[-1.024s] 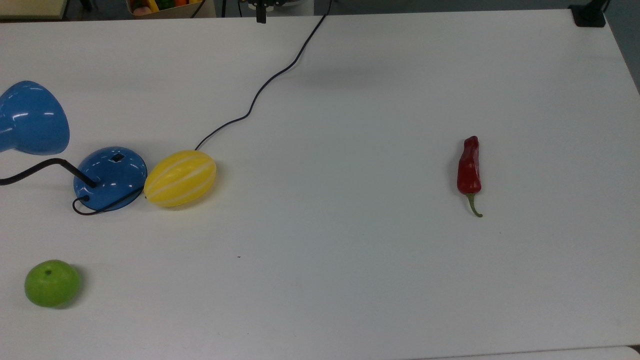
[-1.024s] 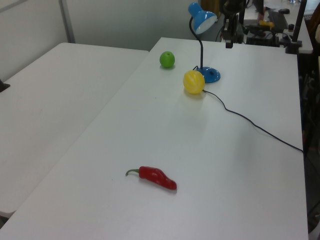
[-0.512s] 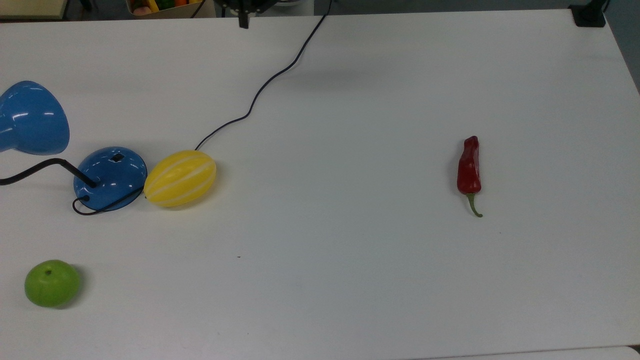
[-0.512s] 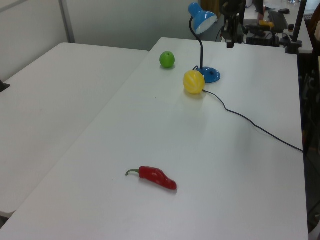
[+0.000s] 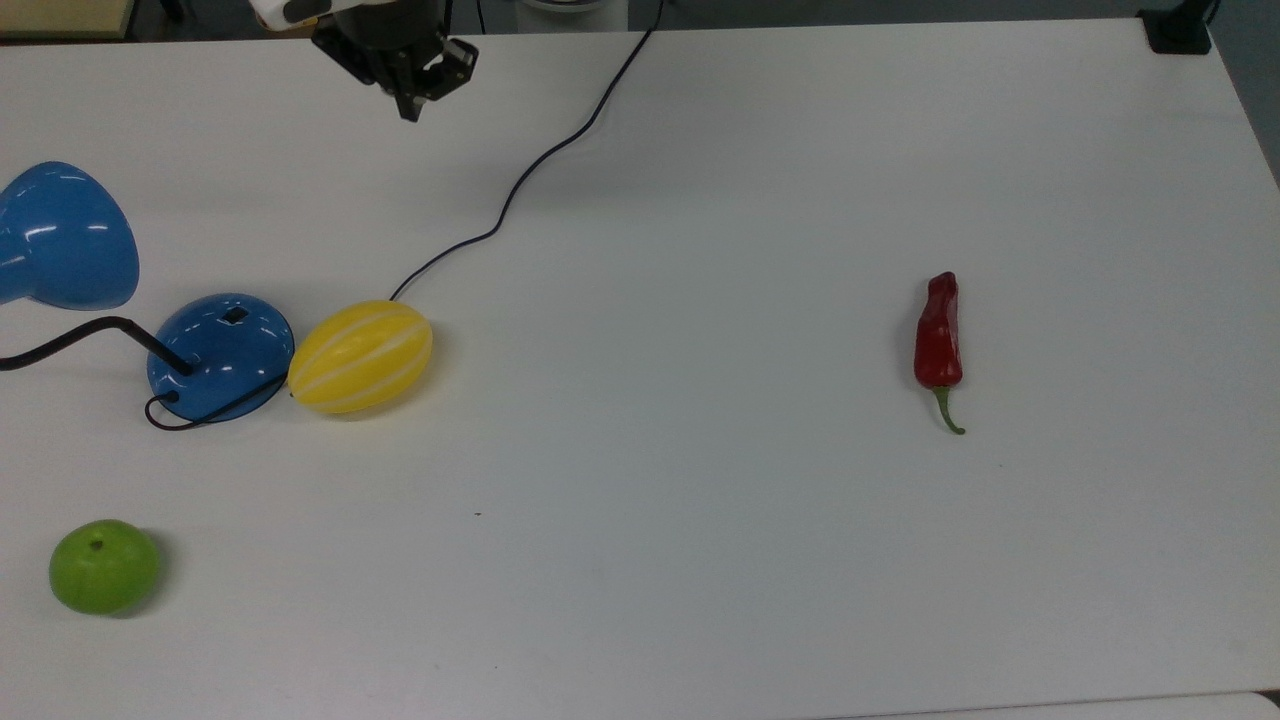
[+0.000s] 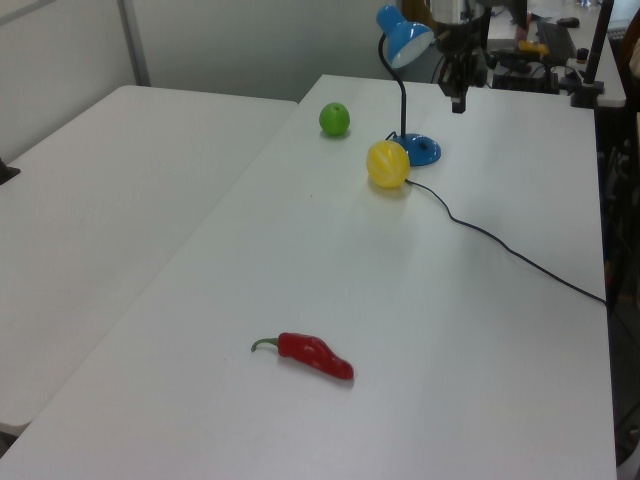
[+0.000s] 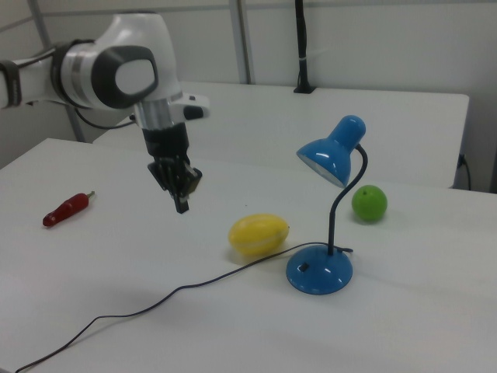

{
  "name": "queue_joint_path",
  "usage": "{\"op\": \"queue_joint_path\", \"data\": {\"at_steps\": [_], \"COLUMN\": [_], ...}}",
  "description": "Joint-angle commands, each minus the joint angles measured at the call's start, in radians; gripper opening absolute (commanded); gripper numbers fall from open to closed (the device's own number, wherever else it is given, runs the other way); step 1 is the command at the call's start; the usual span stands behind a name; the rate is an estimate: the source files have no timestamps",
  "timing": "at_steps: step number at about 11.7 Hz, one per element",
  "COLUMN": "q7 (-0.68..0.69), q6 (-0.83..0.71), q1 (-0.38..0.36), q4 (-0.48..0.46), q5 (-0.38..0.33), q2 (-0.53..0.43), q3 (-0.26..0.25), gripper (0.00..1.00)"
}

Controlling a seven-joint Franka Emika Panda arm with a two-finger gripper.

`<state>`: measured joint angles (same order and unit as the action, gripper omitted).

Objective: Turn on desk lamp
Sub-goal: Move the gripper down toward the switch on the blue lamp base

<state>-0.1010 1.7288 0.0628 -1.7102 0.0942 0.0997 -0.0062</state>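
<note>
The desk lamp stands at the top view's left: a glossy blue dome base [image 5: 222, 355] with a small square switch [image 5: 235, 315], a black gooseneck, and a blue cone shade [image 5: 60, 235]. Its thin black cord [image 5: 520, 180] snakes off to the table's far edge. In the right view the base [image 7: 318, 272] sits beside the yellow striped melon [image 7: 258, 235], the shade [image 7: 330, 155] above them. My gripper [image 5: 410, 105] hangs in the air, shut and holding nothing, well above the table and apart from the lamp; the right view places the gripper [image 7: 182, 203] left of the melon.
The melon [image 5: 360, 357] touches the base's right side in the top view. A green apple [image 5: 104, 566] lies near the front left corner and a red chili [image 5: 938, 335] far right. A second white table [image 6: 100, 200] adjoins in the left view.
My gripper has come in from the top view's upper edge, moving left and further over the table toward the lamp. Lamp, melon, apple and chili have not moved.
</note>
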Motion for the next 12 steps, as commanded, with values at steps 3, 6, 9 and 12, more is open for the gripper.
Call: {"op": "queue_joint_path", "data": {"at_steps": [3,6,9,12], "q7": [-0.059,-0.059,-0.048,-0.043], "q6": [0.220,0.358,0.524,0.612], "q1": [0.078,0.143,0.193,0.227], "q4": [-0.161,-0.172,-0.164,-0.137], "q5": [-0.002,-0.001,0.013,0.015], "q2": [0.018,0.107,0.196,0.247], "q3": [0.002,0.002,0.002,0.002], "gripper": [0.00,0.00,0.00,0.00]}}
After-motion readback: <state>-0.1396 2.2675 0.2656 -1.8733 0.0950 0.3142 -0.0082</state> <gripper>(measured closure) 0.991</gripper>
